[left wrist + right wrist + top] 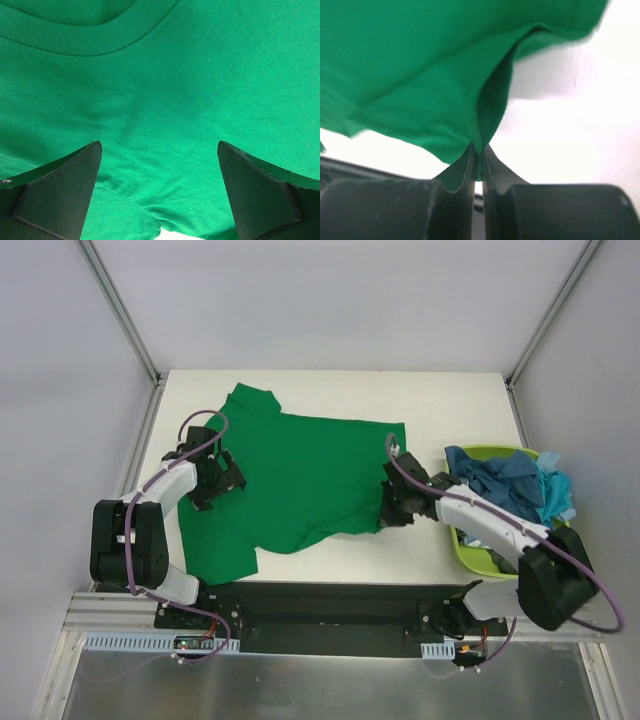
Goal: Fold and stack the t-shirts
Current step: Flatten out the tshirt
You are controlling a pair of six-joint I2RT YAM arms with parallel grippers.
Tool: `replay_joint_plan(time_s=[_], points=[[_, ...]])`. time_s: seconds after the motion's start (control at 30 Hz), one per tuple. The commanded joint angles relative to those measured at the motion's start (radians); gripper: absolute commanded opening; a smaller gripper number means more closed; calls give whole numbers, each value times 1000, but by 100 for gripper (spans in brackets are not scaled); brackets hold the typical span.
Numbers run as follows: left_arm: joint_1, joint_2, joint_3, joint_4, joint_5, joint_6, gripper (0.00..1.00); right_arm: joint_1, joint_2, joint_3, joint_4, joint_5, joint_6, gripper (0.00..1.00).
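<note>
A bright green t-shirt [300,480] lies spread on the white table. My left gripper [215,478] is open, low over the shirt's left side; in the left wrist view the cloth [165,100] fills the frame, the ribbed collar [95,37] lies ahead, and the fingers [65,195] stand wide apart. My right gripper [390,508] is shut on the shirt's right edge; in the right wrist view the pinched fold [475,125] rises out of the closed jaws. Dark teal-blue and light turquoise t-shirts [510,485] lie heaped in the basket.
A lime-green plastic basket [468,550] stands at the table's right edge, beside my right arm. The table's white surface [440,400] shows behind and to the right of the shirt. Grey walls and metal posts enclose the table.
</note>
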Motion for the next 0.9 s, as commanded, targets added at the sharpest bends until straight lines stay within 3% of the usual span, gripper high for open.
replay_joint_plan(time_s=[0.0,0.13,0.23,0.3,0.47,0.63,0.77,0.87], points=[[-4,-42,7,-22,-11,3,99,-4,-161,-166,-137,-48,53,11],[-4,-64,1,-25,-4,3,99,-6,-290,-262,-186,12,100,15],[-4,-79,1,-27,1,3,99,-6,-353,-270,-217,56,94,36],[-4,-90,4,-27,1,3,99,-4,-378,-250,-226,69,74,63],[-4,-101,27,-30,45,8,99,-6,-367,-190,-144,87,10,95],[-2,-52,79,-30,61,23,99,-4,-158,-75,-13,38,-76,96],[7,52,154,-33,98,25,99,-42,86,109,-35,-8,-142,96],[13,134,228,-40,43,29,99,-90,221,233,-30,-22,-200,96]])
